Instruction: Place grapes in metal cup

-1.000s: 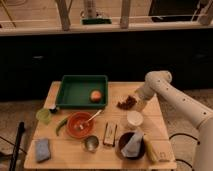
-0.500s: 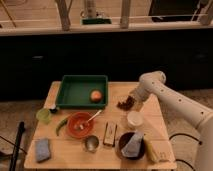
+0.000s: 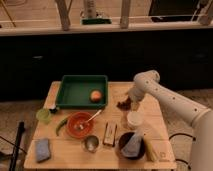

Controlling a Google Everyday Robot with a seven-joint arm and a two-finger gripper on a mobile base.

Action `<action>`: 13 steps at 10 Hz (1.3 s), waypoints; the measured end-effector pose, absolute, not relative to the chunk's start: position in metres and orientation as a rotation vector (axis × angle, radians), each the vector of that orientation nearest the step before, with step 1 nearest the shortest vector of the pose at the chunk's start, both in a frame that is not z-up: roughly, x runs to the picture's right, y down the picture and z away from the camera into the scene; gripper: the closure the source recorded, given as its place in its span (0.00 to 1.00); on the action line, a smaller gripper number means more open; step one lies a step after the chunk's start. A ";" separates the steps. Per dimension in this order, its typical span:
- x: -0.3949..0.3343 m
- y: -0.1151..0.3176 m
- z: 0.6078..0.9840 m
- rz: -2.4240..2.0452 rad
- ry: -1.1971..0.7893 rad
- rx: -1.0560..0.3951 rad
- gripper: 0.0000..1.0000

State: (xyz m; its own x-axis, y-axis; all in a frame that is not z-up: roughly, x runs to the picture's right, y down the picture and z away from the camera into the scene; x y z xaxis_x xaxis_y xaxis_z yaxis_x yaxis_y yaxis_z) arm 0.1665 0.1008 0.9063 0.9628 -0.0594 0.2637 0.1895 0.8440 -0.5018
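Camera view looks down from the front on a wooden table w/ everything laid out on it. A white arm is reached in from the picture's right. A green tray is set at the back, w/ an orange fruit inside. A red bowl is placed just in front of the tray, and a dark bowl sits nearer the front edge. A white cup stands btw. the dark bowl and the arm's end.

The grapes lie on the bare wood just right of the tray. The metal cup is found at the front, just in front of the red bowl and well apart from the grapes. The gripper is lowered at the grapes, prob. touching them. It is not yet closed on them.

The step in hand is judged to be the pick-up. The bunch is best taken from above, around its middle, and raised high enough to clear the white cup and red bowl. It should then be centred over the metal cup and lowered close before release. The bunch looks approx. cup-sized, so an off-centre drop could catch the rim.
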 end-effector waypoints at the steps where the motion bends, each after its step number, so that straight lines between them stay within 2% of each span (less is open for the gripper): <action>1: 0.165 0.101 0.909 -0.141 -0.249 -0.555 0.47; 2: 0.167 0.103 0.910 -0.142 -0.248 -0.567 0.54; 6: 0.166 0.108 0.918 -0.130 -0.283 -0.599 0.95; 7: 0.168 0.110 0.918 -0.125 -0.294 -0.607 1.00; 11: 0.169 0.113 0.916 -0.129 -0.303 -0.616 1.00; 13: 0.167 0.104 0.904 -0.173 -0.306 -0.609 1.00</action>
